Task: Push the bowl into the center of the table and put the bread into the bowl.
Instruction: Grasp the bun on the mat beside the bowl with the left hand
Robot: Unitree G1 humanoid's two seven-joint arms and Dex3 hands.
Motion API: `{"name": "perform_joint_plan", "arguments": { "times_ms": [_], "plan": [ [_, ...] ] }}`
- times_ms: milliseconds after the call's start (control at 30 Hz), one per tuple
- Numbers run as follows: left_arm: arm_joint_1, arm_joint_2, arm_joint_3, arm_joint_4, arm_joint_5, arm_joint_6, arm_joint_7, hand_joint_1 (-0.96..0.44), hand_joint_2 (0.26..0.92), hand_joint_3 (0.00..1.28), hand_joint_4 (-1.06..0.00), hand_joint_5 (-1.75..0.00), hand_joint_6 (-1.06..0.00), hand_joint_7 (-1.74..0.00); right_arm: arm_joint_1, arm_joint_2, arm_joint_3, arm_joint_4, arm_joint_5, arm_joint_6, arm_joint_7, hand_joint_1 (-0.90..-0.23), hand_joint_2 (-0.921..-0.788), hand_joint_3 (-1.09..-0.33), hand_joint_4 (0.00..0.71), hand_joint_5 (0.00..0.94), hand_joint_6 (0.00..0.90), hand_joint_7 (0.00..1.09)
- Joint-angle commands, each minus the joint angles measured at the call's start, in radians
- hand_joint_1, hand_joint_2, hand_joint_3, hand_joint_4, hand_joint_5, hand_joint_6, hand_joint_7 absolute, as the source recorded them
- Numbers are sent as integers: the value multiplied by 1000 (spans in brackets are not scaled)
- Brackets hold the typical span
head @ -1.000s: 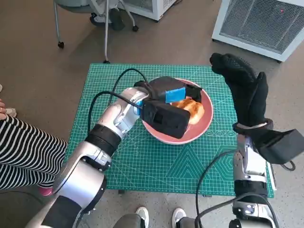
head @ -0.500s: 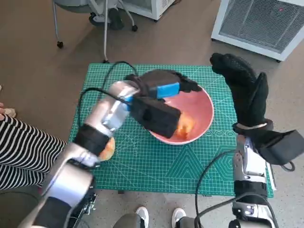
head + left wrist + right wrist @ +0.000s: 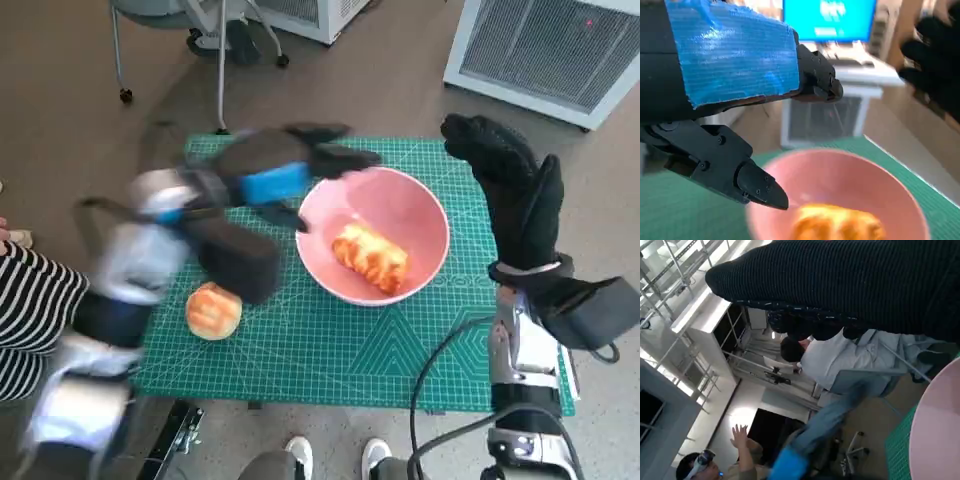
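Bread (image 3: pixel 371 257) now lies in the pink bowl (image 3: pixel 420 215) in plain sight, where a second ago your left hand (image 3: pixel 270 178) covered it: that hand has let go and swung away toward the table's far left corner, blurred with speed in the head view. Look at it closely in the left wrist view and you see the fingers (image 3: pixel 760 186) spread wide with nothing between them, hanging above the bowl's rim and touching neither bowl nor bread. Your right hand (image 3: pixel 510 195) is raised upright beside the bowl's right side, near the table's right edge; it holds nothing that shows, its fingers look extended, and it looks apart from the bowl, though you cannot be sure of that from here. The bowl sits on the green mat (image 3: pixel 330 350) a little right of the table's middle and toward the far edge, so the push looks roughly done, and one piece of bread is placed. A second, round bread roll (image 3: pixel 213 311) lies on the mat near the table's near left corner, uncovered now that the arm has moved; if the task means both, you would fetch that one next.
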Motion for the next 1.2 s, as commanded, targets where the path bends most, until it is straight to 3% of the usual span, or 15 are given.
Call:
{"name": "perform_joint_plan", "arguments": {
  "times_ms": [33,233,567,833,1200],
  "plan": [
    [90,84,76,-109,-61,-12,-31,-331,762,10,-204,-12,-340,-47,25,9,4,-6,4,21,-3,-689,-921,-700,162,0,59,420],
    [179,177,147,-186,-107,-6,-77,-380,768,11,-205,-9,-343,-50,26,12,6,-7,6,23,3,-689,-921,-701,161,0,58,419],
    [315,276,223,-218,-279,-11,-211,-323,726,0,-227,-13,-373,-64,17,17,8,5,16,30,16,-688,-921,-702,167,3,64,423],
    [415,309,235,-261,-325,22,-277,-298,722,0,-237,-11,-382,-62,9,17,6,15,21,33,25,-681,-921,-704,170,4,65,427],
    [465,304,199,-277,-288,85,-317,-287,720,0,-233,-2,-383,-45,2,9,4,23,29,37,33,-682,-921,-704,170,3,63,430]
  ]
}}
